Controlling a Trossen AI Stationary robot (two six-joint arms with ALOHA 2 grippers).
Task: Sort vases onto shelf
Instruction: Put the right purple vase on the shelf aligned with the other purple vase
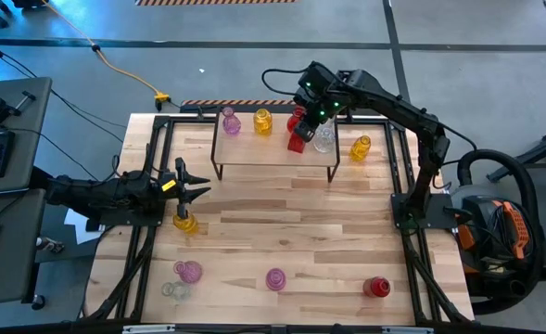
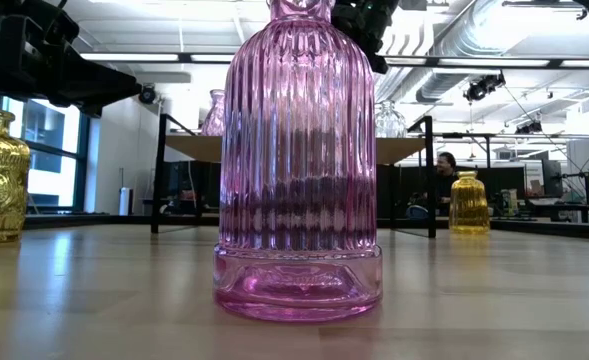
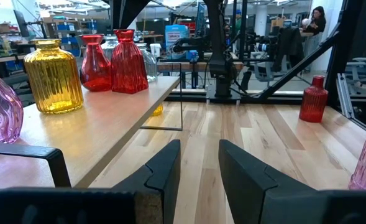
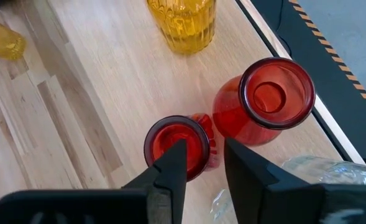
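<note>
Right gripper [image 4: 200,163] over the red vases on the shelf [image 1: 277,148]

Its fingers stand apart above one red vase [image 4: 176,146], gripping nothing. The left gripper [image 3: 198,163] waits parted beside the shelf's end, empty.

The right arm reaches from the counter's right edge up and over to the far side, its wrist bent so the right tool [image 1: 302,119] points down at a slant. Its fingers [image 4: 170,165] stand slightly parted. The left arm lies low along the counter's left edge, stretched inward and level. The left tool [image 1: 195,190] hangs there, fingers [image 3: 164,168] a little apart, gripping nothing.
</note>
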